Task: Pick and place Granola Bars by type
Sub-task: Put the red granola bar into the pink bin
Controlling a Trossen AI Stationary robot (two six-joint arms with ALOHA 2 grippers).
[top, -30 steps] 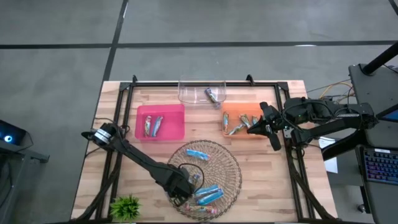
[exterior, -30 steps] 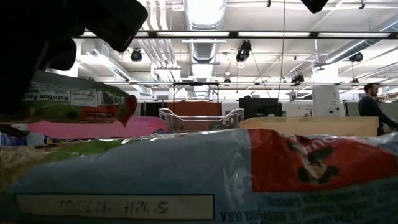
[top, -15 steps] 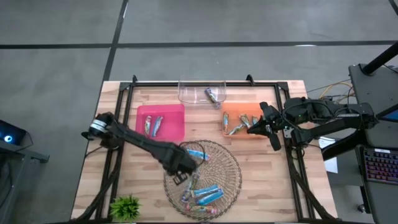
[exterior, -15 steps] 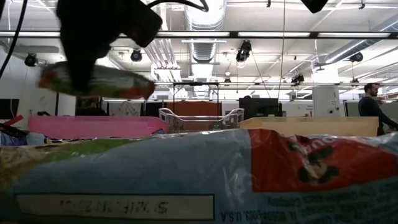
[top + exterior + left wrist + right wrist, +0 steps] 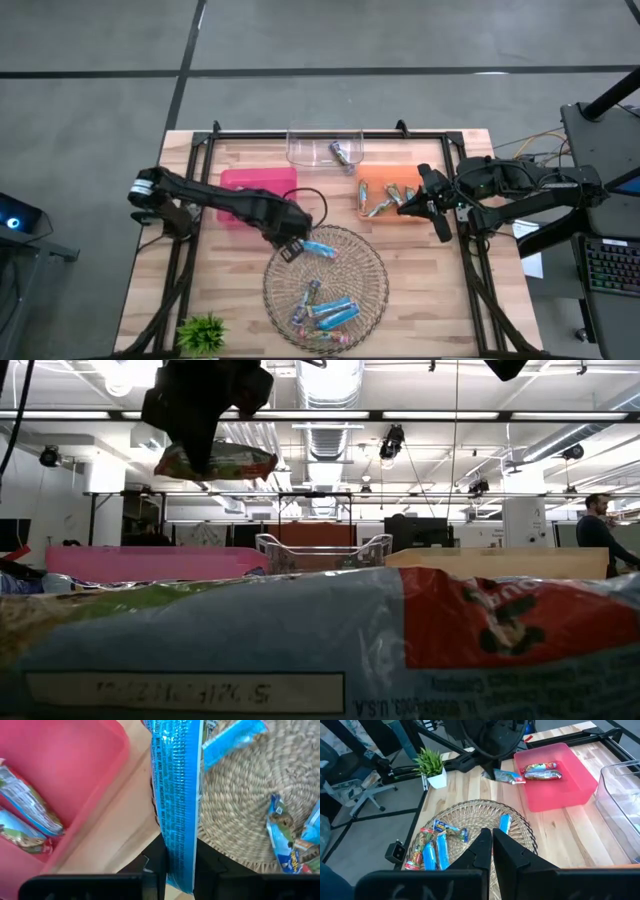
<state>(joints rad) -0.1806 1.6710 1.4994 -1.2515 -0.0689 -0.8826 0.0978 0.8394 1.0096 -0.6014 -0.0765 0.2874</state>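
My left gripper (image 5: 292,246) is shut on one granola bar (image 5: 177,790), blue-wrapped with small print, high above the gap between the wicker basket (image 5: 370,262) and the pink tray (image 5: 262,182). In the low view this gripper (image 5: 205,420) hangs at the top with the bar (image 5: 218,461) under it. More bars (image 5: 328,310) lie in the basket, two (image 5: 247,202) in the pink tray, several in the orange tray (image 5: 364,185), and one (image 5: 343,153) in the clear tray (image 5: 305,150). My right gripper (image 5: 404,208) is shut and waits over the orange tray's right side. My left gripper pinches the bar between its two fingers (image 5: 207,867) near one end (image 5: 179,847), coming from above and lying across its width. The bar is lifted clear and sits roughly level under the gripper (image 5: 492,750), its long free part (image 5: 512,778) sticking out sideways.
A small green plant (image 5: 203,331) stands at the table's near left corner. A black frame (image 5: 330,133) runs round the work area. One bar's wrapper (image 5: 320,640) lies right in front of the low camera. A person (image 5: 598,530) stands far off in the room.
My left gripper has risen out of the basket's near left part with the bar and moved toward the table's far edge, to the basket's far left rim beside the pink tray. The bar is lifted clear. The right arm has kept still.
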